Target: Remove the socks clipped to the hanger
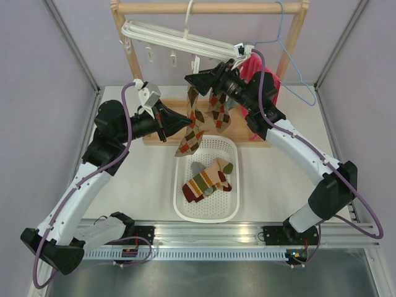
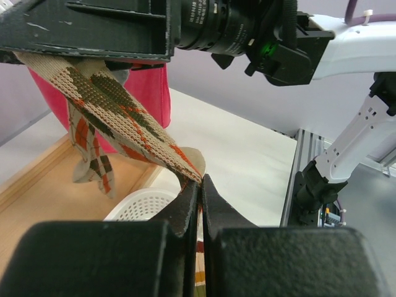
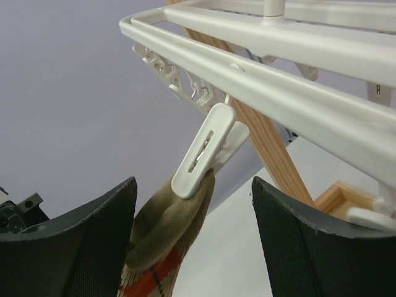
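The white hanger (image 1: 179,38) hangs tilted from a wooden rail. Two argyle socks dangle from its clips: one (image 1: 195,127) on the left and another (image 1: 220,114) beside it. My left gripper (image 1: 187,122) is shut on the left sock, pinching its middle between the fingertips and drawing it taut. My right gripper (image 3: 195,185) stands open, with its fingers either side of the white clip (image 3: 204,151) that bites this sock's olive cuff (image 3: 170,229). The fingers touch neither clip nor cuff. Striped socks (image 1: 204,179) and a grey one (image 1: 197,167) lie in the white basket (image 1: 179,213).
A red towel (image 1: 260,71) and a thin blue wire hanger (image 1: 297,68) hang at the right of the wooden rack (image 1: 210,7). Several empty clips (image 1: 151,54) dangle from the frame's left end. The rack's wooden base (image 1: 154,137) lies behind the basket.
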